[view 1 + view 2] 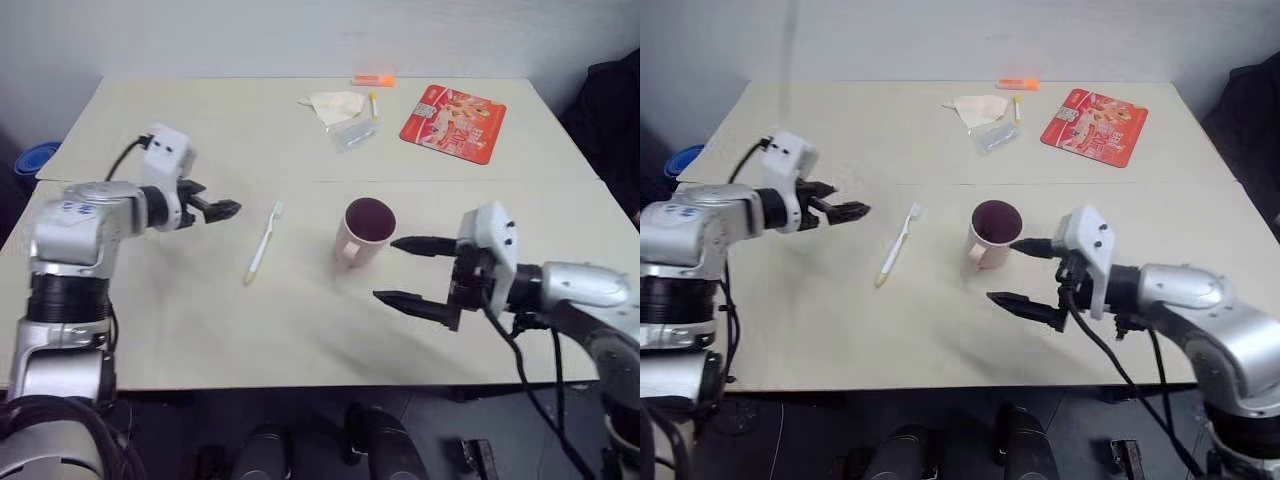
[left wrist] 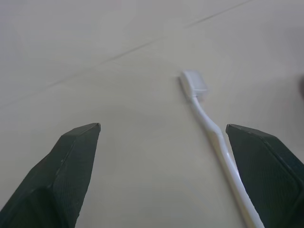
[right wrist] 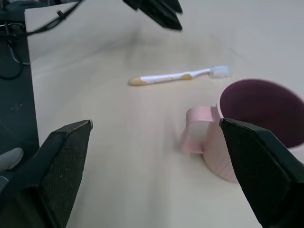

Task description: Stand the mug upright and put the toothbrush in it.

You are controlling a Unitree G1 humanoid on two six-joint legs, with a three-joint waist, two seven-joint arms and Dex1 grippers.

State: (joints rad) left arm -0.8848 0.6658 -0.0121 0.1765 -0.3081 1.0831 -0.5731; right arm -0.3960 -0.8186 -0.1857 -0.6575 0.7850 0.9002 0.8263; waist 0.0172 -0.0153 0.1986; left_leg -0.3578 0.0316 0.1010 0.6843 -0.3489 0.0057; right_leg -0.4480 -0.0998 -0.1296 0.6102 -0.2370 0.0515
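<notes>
The pale pink mug [image 1: 365, 232] stands upright near the middle of the table, its dark purplish inside facing up and its handle toward the front. The white toothbrush [image 1: 264, 243] lies flat to the mug's left, bristle head pointing away and yellowish end toward me. My left gripper [image 1: 225, 208] hovers open just left of the brush head; in the left wrist view the toothbrush [image 2: 209, 126] lies by one finger of this gripper [image 2: 162, 127]. My right gripper [image 1: 388, 268] is open beside the mug's right side, empty. The right wrist view shows the mug [image 3: 247, 128] and the toothbrush [image 3: 175, 76].
At the back of the table [image 1: 200, 330] lie a red packet [image 1: 453, 122], an orange item [image 1: 373, 80], a white tissue [image 1: 335, 105] and a clear wrapper [image 1: 355, 132] beside a short yellow-capped tube [image 1: 373, 102]. A blue object [image 1: 35, 158] sits off the left edge.
</notes>
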